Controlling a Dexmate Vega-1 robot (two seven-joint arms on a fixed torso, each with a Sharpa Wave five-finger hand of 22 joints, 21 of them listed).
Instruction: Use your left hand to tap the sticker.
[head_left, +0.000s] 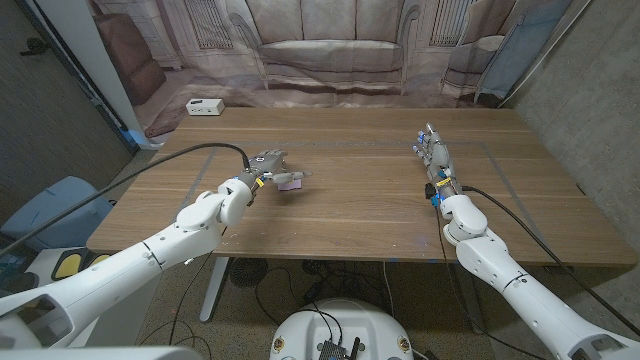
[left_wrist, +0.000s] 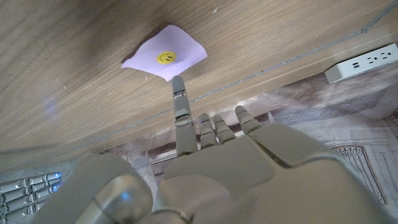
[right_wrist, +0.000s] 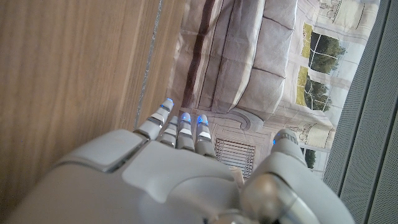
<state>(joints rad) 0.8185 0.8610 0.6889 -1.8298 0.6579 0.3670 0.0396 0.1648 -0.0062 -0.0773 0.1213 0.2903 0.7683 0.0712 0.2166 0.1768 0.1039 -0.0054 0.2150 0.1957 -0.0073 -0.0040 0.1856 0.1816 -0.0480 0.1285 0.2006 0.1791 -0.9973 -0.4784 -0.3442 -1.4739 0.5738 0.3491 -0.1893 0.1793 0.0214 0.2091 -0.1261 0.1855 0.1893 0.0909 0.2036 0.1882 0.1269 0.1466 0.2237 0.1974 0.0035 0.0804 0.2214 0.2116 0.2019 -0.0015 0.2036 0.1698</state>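
Note:
A small purple paper note (head_left: 291, 184) lies on the wooden table (head_left: 370, 200), left of the middle. In the left wrist view the note (left_wrist: 149, 55) bears a yellow smiley sticker (left_wrist: 165, 57). My left hand (head_left: 268, 164) hovers just beside the note and holds nothing. One finger (left_wrist: 180, 106) reaches out, its tip at the note's near edge, just short of the smiley; whether it touches the paper I cannot tell. The other fingers are extended too, only slightly bent. My right hand (head_left: 435, 156) stands at the right side of the table with fingers (right_wrist: 180, 127) straight and nothing in it.
A white power strip (head_left: 204, 106) lies at the table's far left corner, seen in the left wrist view as a power strip (left_wrist: 364, 62) past the table edge. A printed backdrop with a sofa hangs behind the table.

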